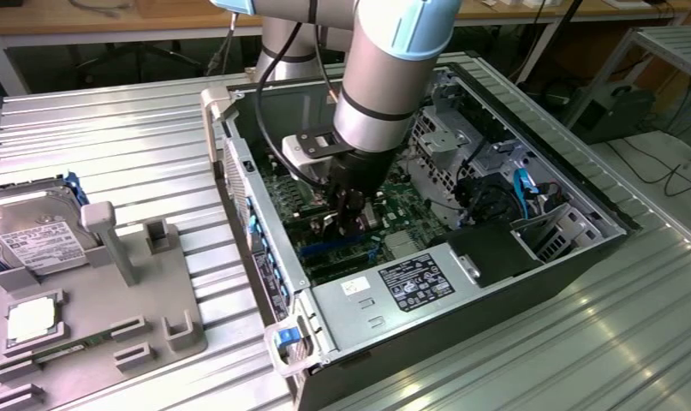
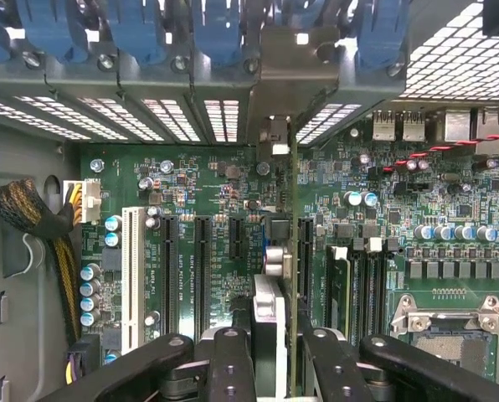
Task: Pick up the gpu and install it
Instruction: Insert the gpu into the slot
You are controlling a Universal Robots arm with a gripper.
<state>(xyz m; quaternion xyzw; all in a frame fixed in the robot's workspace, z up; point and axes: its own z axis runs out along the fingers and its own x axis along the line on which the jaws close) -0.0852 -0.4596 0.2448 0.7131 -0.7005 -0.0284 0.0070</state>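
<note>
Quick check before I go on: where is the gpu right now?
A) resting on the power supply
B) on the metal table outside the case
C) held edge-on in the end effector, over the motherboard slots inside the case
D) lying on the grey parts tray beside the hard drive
C: the wrist view shows the gpu edge-on between the end effector fingers above the motherboard slots, inside the open case.

The thin green circuit-board gpu (image 2: 293, 251) with its silver metal bracket is standing on edge inside the open computer case, hanging just above the motherboard's black expansion slots, bracket end toward the rear vents.
</note>
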